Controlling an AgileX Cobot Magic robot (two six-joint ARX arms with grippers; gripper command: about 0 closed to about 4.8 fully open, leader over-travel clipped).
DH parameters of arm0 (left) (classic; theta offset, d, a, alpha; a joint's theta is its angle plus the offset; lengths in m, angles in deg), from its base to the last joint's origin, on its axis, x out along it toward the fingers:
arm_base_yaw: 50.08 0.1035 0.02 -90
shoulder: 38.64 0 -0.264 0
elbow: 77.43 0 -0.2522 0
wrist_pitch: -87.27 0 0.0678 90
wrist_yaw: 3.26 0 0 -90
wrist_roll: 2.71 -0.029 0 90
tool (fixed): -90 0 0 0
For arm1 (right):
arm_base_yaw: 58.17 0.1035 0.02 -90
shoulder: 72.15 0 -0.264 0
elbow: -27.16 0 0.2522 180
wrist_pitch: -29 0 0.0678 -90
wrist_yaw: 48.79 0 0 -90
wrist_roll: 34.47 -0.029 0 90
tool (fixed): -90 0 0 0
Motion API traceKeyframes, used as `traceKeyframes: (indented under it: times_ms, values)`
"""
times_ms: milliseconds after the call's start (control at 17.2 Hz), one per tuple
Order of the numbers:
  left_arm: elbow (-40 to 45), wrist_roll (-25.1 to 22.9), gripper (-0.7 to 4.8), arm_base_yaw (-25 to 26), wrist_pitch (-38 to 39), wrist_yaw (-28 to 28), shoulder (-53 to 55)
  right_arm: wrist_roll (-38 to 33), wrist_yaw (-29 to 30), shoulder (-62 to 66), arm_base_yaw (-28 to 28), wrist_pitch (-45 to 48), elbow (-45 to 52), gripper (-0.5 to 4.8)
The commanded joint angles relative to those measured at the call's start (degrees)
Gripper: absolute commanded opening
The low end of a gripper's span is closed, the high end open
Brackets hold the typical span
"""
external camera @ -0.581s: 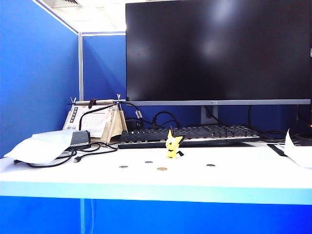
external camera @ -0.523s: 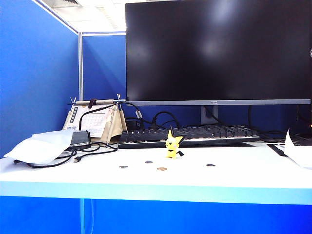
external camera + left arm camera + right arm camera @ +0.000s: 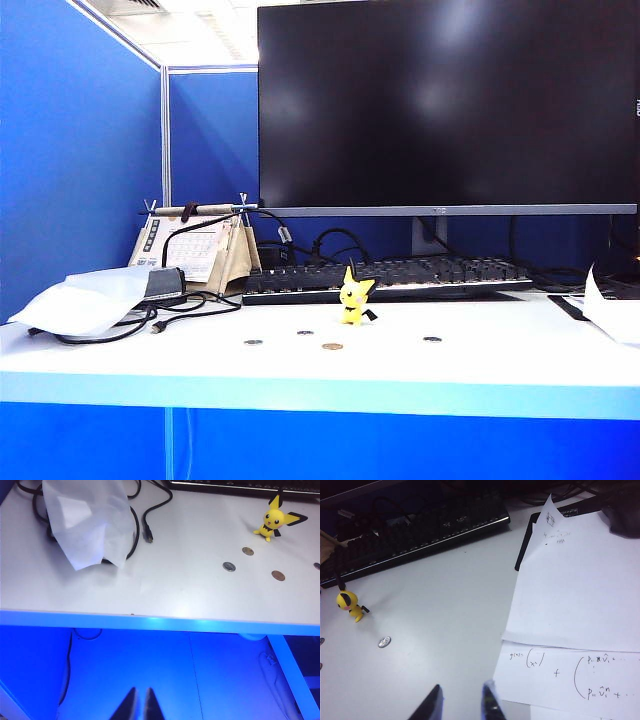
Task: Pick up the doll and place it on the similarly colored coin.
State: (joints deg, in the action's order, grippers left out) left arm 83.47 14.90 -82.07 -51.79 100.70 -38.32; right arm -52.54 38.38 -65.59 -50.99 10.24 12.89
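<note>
White desk against blue partitions (monitor dark). Doll stands upright, brass coin near at its 7 o'clock. Left gripper off the desk edge and right gripper above the desk: left clenched, right partly open, both empty.

even overhead light, soft glare on the white table; blue cast below its edge, right wrist view dimmer, all sharp.

A dark monitor stands behind a keyboard; handwritten papers lie nearby.
</note>
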Motion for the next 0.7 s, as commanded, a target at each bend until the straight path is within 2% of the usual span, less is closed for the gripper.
traceKeyframes:
  times_ms: [58, 116, 174, 233, 349, 407, 523, 698]
  values:
    - [0.0, -0.1, 0.30, 0.0, -0.3, 0.2, 0.0, -2.0, 12.7, 0.0, 0.2, 1.6, -1.0, 1.08]
    - [0.0, -0.1, 0.30, 0.0, -0.3, 0.2, 0.0, -3.2, 18.3, 0.0, 0.2, 4.4, -1.7, 1.09]
    - [0.0, -0.1, 0.30, 0.0, -0.3, 0.2, 0.0, -4.4, 19.4, 0.0, 0.2, 6.3, -2.2, 1.27]
    - [0.0, 0.0, 0.30, 0.0, -0.3, 0.2, 0.0, -5.4, 18.7, 0.2, 0.2, 8.7, -3.4, 2.45]
    - [0.0, 0.0, 0.30, 0.0, -0.3, 0.2, 0.0, -5.8, 15.5, 2.2, 0.2, 11.3, -6.5, 3.82]
    - [0.1, -0.1, 0.30, 0.0, -0.3, 0.2, 0.0, -6.0, 16.3, 4.6, 0.2, 13.2, -8.4, 4.23]
    - [0.0, 0.0, 0.30, 0.0, -0.3, 0.2, 0.0, -5.9, 18.5, 9.7, 0.2, 15.8, -12.0, 4.79]
    - [0.0, 0.0, 0.30, 0.0, -0.3, 0.2, 0.0, -5.7, 23.2, 23.7, 0.2, 19.9, -21.9, 4.79]
